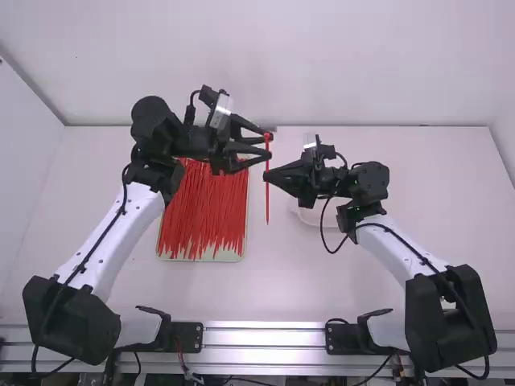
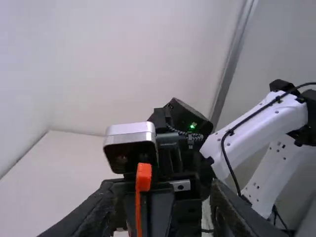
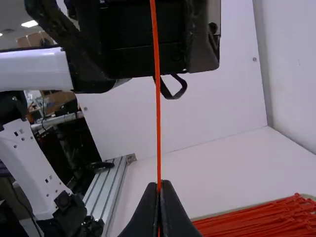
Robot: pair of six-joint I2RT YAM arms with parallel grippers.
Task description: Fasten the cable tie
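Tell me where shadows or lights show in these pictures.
High view: even light, only faint shadows on the table beneath both arms. Left wrist view: a small green lamp glows on the right arm. Right wrist view: a ceiling light shines in the room behind the left arm.

Passable ground: bare white table right of the right arm. Obstacles: the tray of red cable ties beneath the left arm, and beside it the upright cable tie, pinched by the right gripper between the left gripper's spread fingers.
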